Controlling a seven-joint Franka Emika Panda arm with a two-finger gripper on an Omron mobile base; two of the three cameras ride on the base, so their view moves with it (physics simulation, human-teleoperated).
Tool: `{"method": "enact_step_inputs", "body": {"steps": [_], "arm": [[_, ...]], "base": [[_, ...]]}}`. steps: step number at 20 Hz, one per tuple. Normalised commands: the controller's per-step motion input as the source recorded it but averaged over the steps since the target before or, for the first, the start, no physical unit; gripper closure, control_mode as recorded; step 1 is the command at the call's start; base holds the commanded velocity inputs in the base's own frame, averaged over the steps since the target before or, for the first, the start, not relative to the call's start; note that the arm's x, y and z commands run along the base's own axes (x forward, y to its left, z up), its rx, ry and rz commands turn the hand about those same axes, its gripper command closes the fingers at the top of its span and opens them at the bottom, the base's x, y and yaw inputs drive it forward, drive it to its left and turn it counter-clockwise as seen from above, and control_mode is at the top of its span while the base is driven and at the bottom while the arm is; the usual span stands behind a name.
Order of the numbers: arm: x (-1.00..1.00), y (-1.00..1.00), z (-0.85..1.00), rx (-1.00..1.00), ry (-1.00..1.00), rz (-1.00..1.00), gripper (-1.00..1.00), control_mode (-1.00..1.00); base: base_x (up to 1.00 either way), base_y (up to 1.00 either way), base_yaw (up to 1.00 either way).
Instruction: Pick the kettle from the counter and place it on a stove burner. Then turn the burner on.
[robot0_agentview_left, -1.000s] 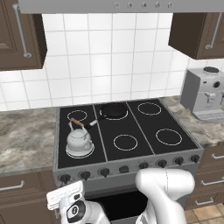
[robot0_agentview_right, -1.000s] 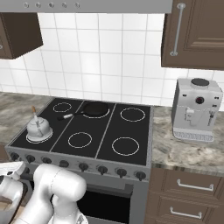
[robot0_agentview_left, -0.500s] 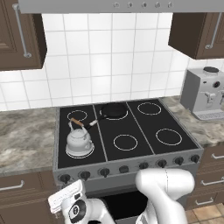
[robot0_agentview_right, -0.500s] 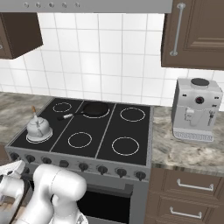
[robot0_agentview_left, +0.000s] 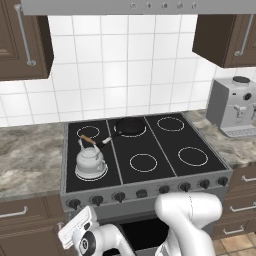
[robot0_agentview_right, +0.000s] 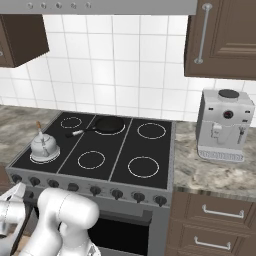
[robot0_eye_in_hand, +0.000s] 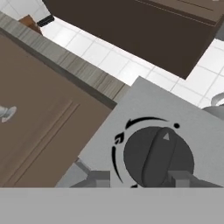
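The silver-grey kettle (robot0_agentview_left: 91, 161) (robot0_agentview_right: 44, 146) with its brown handle stands upright on the front-left stove burner (robot0_agentview_left: 80, 176) (robot0_agentview_right: 33, 160), a white ring on the black glass. My gripper (robot0_eye_in_hand: 140, 179) is low in front of the stove's control panel, below the left knobs; its white hand (robot0_agentview_left: 76, 231) shows at the bottom left of the left base view. In the hand view the fingertips (robot0_eye_in_hand: 98, 178) stand open to either side of a dark round knob (robot0_eye_in_hand: 157, 155), close to it and holding nothing. The stone counter (robot0_agentview_left: 30, 155) flanks the stove.
A black frying pan (robot0_agentview_left: 129, 125) (robot0_agentview_right: 109, 125) sits on the back middle burner, its handle pointing toward the kettle. A grey coffee machine (robot0_agentview_left: 235, 107) (robot0_agentview_right: 222, 125) stands on the right counter. Brown cabinet fronts (robot0_eye_in_hand: 39, 127) lie left of the knob panel. Several more knobs (robot0_agentview_left: 165, 189) line the stove front.
The hand has shifted only slightly in front of the stove's left knobs. The kettle and pan have stayed in place.
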Motion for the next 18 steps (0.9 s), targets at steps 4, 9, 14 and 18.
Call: {"method": "enact_step_inputs", "body": {"steps": [4, 9, 14, 18], "arm": [[0.00, 0.25, 0.00, -0.07, -0.02, 0.15, 1.00, -1.00], [0.01, 0.33, 0.04, -0.08, 0.00, 0.17, 1.00, -1.00], [0.20, 0.48, 0.08, -0.10, 0.00, 0.18, 1.00, -1.00], [0.49, 0.57, 0.28, -0.09, 0.00, 0.14, 1.00, -1.00]], "base": [[0.00, 0.00, 0.00], [0.00, 0.00, 0.00], [0.00, 0.00, 0.00], [0.00, 0.00, 0.00]]}}
